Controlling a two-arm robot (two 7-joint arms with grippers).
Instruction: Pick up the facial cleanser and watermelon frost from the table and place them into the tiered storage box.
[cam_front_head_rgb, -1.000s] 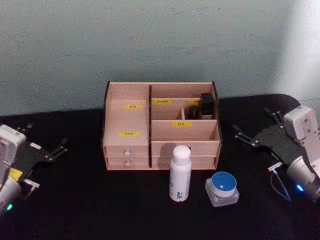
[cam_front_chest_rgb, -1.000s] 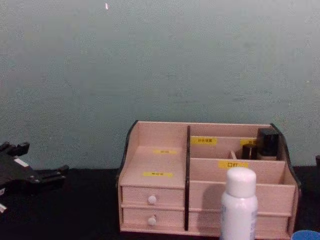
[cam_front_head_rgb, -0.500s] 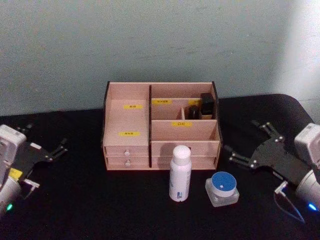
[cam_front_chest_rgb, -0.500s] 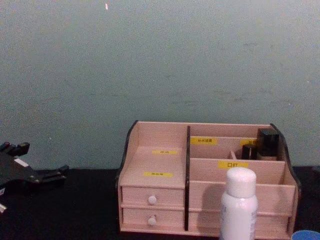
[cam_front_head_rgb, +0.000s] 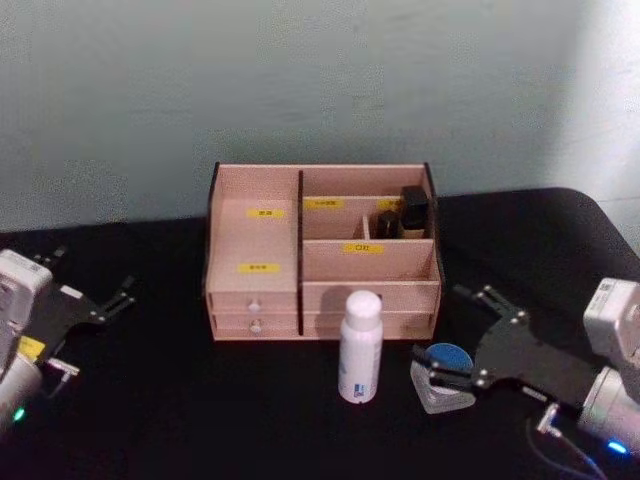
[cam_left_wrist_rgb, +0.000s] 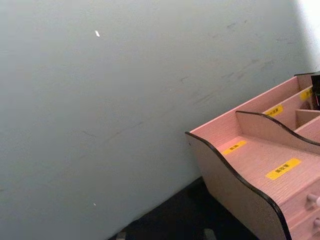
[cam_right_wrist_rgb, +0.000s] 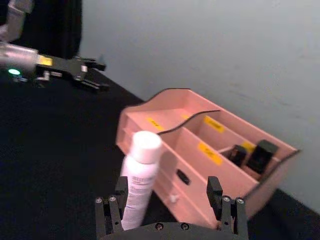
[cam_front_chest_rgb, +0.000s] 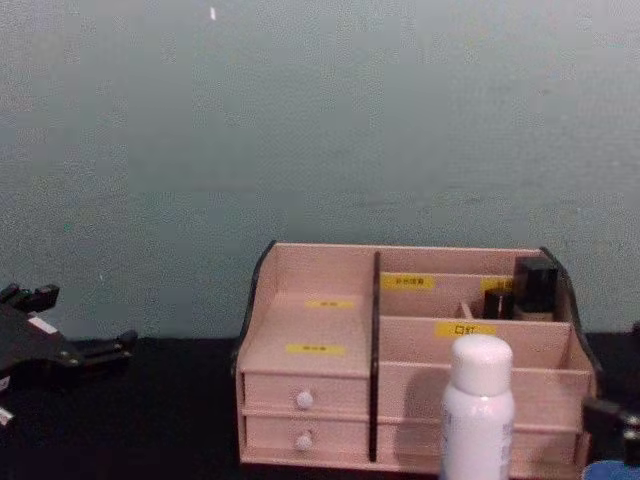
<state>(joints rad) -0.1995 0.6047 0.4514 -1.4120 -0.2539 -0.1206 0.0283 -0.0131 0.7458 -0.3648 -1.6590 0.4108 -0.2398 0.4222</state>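
Since the right gripper (cam_front_head_rgb: 440, 328) was swung inward, unclenched, toward the white bottle, a grasp was judged imminent. The left gripper (cam_front_head_rgb: 93, 272) was parked, likewise unclenched.

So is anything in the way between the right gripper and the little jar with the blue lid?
Nothing I can see. The right gripper is open and above the blue-lidded jar, pointed at the white bottle. The white bottle stands beside the jar, on the robot's left, not between them.
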